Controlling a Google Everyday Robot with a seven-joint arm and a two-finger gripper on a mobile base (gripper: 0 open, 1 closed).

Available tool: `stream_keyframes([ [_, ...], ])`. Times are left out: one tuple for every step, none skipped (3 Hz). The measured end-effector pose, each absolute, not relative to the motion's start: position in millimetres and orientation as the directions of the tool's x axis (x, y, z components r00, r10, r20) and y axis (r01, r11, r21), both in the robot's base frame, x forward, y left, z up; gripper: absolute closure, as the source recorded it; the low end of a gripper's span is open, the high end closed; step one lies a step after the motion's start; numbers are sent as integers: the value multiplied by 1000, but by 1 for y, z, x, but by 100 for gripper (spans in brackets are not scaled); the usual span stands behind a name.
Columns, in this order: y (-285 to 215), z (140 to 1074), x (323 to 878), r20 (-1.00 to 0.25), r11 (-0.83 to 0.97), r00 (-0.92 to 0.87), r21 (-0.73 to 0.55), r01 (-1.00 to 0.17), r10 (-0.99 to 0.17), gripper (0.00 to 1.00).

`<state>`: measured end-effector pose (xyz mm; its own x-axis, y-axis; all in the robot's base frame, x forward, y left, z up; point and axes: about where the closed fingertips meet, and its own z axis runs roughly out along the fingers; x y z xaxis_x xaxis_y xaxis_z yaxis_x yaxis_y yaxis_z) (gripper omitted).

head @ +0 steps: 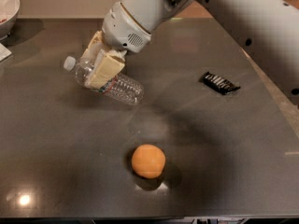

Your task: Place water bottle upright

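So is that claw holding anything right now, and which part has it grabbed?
Yes: the gripper holds the water bottle, clamped around its body on the half nearer the white cap.

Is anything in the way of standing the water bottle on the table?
Nothing visible. The claw holds the clear ribbed plastic water bottle tilted over bare dark tabletop; the round orange ball and black packet lie well apart.

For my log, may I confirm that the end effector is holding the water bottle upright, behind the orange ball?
Not quite: the camera view shows the end effector, at upper left, holding the water bottle tilted, not upright, behind the orange ball.
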<state>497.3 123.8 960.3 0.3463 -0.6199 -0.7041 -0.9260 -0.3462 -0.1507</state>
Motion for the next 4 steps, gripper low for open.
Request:
stream_keyframes([
  [120, 969, 496, -811, -260, 265, -145, -955, -522, 100],
  [117, 978, 497, -891, -209, 213, -137, -968, -401, 100],
  [116, 983, 497, -938, -194, 186, -133, -972, -291, 100],
  [117, 984, 495, -968, -194, 164, -127, -973, -189, 100],
])
